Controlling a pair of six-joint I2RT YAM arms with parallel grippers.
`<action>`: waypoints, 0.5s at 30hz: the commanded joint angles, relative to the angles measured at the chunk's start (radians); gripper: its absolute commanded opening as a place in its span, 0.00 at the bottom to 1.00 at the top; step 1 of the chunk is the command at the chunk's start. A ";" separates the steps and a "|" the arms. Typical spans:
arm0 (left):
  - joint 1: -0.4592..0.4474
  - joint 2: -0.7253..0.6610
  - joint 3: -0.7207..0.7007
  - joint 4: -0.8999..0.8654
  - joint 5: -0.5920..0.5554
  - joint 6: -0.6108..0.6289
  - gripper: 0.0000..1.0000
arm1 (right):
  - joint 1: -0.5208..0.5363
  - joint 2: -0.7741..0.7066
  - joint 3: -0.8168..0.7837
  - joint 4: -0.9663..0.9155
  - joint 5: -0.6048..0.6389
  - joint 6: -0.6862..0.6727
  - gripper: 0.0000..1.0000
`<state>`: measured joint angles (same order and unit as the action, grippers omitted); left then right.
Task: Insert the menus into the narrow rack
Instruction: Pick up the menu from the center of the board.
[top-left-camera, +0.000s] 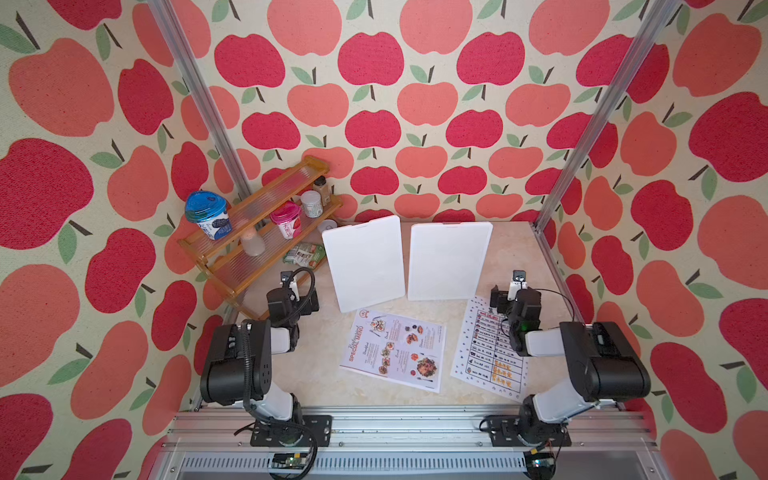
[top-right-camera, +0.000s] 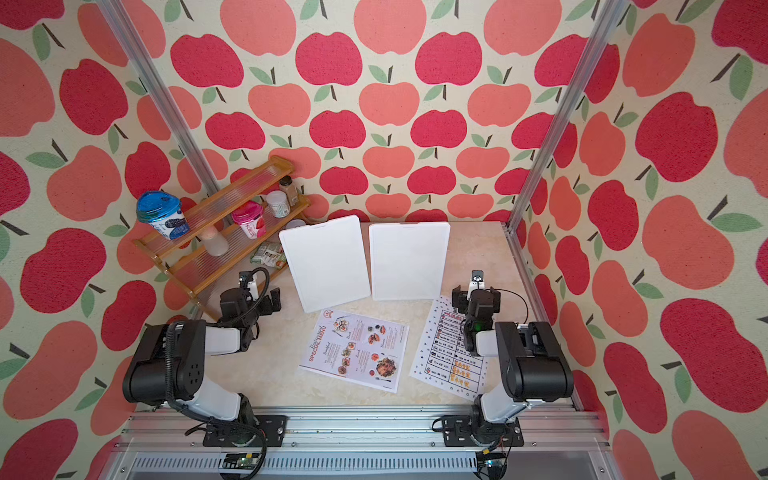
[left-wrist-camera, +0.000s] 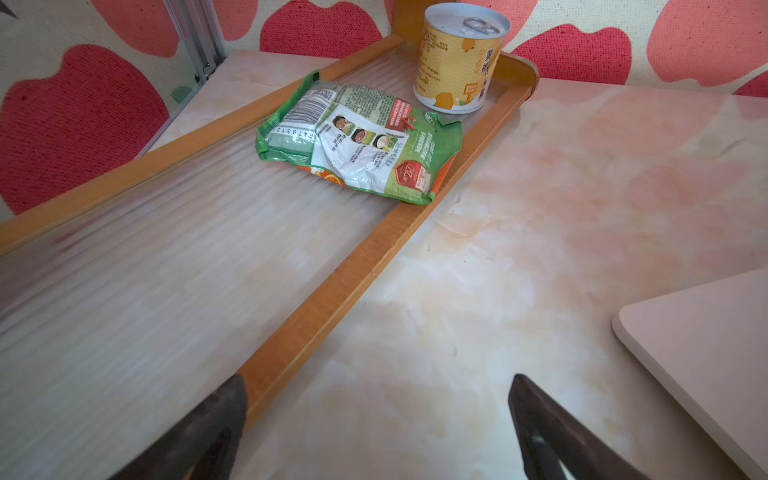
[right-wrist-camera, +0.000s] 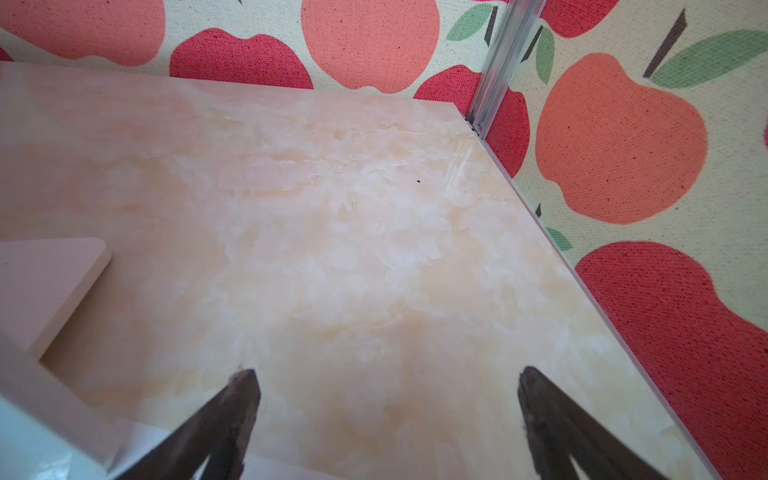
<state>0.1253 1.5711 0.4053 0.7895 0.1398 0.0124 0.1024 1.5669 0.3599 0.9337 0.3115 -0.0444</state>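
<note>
**While both menus lie flat, nothing is racked yet**

As far as we can judge, the task is at its very start. The food-photo menu (top-left-camera: 395, 351), with its red heading, lies flat on the table (top-left-camera: 511, 257) in the near middle. The table-grid menu (top-left-camera: 482, 357) lies flat just to its side, apart from it, and the right arm reaches over its far part. Neither sheet is lifted, bent or tucked into anything.

Behind the sheets stand two white panels, one (top-left-camera: 365, 262) nearer the left arm and one (top-left-camera: 446, 259) nearer the right. We take these to belong to the narrow rack, but we cannot make out a slot, so we cannot say where a sheet would go in.

The left gripper (left-wrist-camera: 376, 382) is spread wide and holds nothing. It hangs over bare tabletop beside the lowest rail of the wooden shelf (left-wrist-camera: 332, 286), well away from either menu. The right gripper (right-wrist-camera: 388, 374) is likewise spread wide and empty. Its wrist view shows tabletop, a panel corner, the patterned wall and a pale strip of the menu's edge, while both top views place it above the far end of the table-grid menu.

So we count nothing as done. Each sheet has yet to be picked off the flat surface, turned on edge and slid in. We expect the first lift to be the awkward part, since thin paper lying flush gives the fingers little to catch.
</note>
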 joint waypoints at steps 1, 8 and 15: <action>-0.004 -0.004 0.020 0.004 -0.005 -0.015 0.99 | -0.005 -0.014 0.011 -0.010 -0.008 0.018 0.99; -0.005 -0.005 0.021 0.004 -0.005 -0.015 0.99 | -0.004 -0.013 0.013 -0.010 -0.009 0.018 0.99; -0.006 -0.017 0.032 -0.024 -0.091 -0.045 0.99 | 0.028 -0.071 0.027 -0.062 -0.016 -0.041 0.99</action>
<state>0.1249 1.5707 0.4061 0.7864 0.1276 0.0051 0.1051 1.5555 0.3603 0.9192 0.3107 -0.0475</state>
